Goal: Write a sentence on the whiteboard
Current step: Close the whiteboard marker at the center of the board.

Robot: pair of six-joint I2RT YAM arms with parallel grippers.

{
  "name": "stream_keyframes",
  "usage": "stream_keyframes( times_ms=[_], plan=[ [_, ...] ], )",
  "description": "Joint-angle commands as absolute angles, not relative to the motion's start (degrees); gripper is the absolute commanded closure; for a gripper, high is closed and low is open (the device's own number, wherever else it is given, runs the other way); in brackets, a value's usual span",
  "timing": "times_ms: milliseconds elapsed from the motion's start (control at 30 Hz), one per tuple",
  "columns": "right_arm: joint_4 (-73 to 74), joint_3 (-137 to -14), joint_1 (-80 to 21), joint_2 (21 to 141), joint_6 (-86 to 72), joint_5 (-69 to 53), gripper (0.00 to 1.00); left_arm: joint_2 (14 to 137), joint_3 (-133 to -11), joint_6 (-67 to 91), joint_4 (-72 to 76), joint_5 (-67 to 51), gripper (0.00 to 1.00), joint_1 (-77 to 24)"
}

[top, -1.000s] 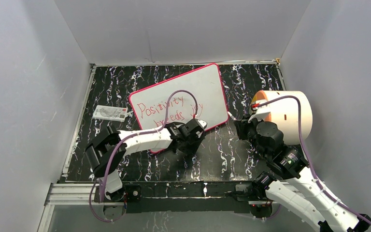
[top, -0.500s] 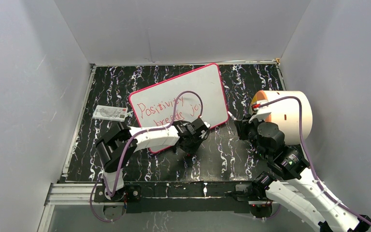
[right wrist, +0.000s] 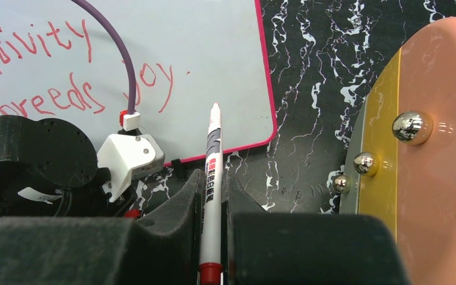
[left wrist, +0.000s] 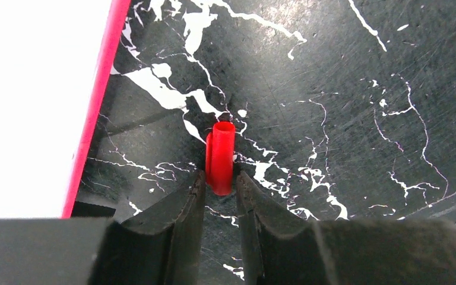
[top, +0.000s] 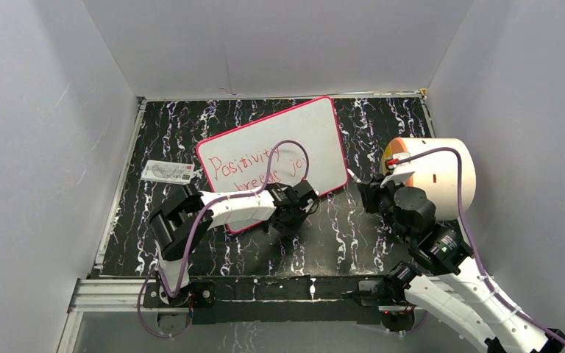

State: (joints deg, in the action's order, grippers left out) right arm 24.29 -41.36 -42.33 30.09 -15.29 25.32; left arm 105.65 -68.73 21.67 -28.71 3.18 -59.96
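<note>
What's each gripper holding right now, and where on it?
Left gripper holds nothing yet; it's closing on the red cap at its near end. Right gripper clamps the marker on its barrel, near the red tail, tip toward the whiteboard.

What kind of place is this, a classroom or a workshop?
Probably a robot test booth: plain white panel walls box in a black white-veined tabletop, two white-and-black robot arms are bolted at its near edge, and a pink-framed whiteboard lies on it.
</note>
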Motion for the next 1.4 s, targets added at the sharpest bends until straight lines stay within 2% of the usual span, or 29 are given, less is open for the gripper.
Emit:
stream_keyframes(
  times_ms=[0,400,533,600,700,1367],
  plan=[
    [21.9,-42.2,-42.0,29.4,-15.8,25.6,1.00,104.9,-69.9,22.0,-31.7,4.7,0.75,-60.0],
    [21.8,-41.7,-42.0,29.6,-16.0,25.4,1.00,107.8,-70.0,22.3,-31.0,5.1,0.74,-60.4],
    [21.8,-41.7,-42.0,29.5,-16.0,25.5,1.00,109.4,-69.3,22.2,-30.7,5.1,0.78,-60.4],
    [21.9,-41.7,-42.0,29.3,-16.0,25.5,1.00,109.6,-68.8,22.2,-30.6,4.7,0.85,-60.5],
    [21.9,-41.5,-42.0,29.1,-16.0,25.6,1.00,108.7,-68.2,21.9,-30.6,5.5,1.00,-60.7],
    [22.1,-41.5,-42.1,29.7,-19.3,19.2,1.00,86.6,-63.3,8.7,-27.5,15.7,1.00,-60.7]
  ],
)
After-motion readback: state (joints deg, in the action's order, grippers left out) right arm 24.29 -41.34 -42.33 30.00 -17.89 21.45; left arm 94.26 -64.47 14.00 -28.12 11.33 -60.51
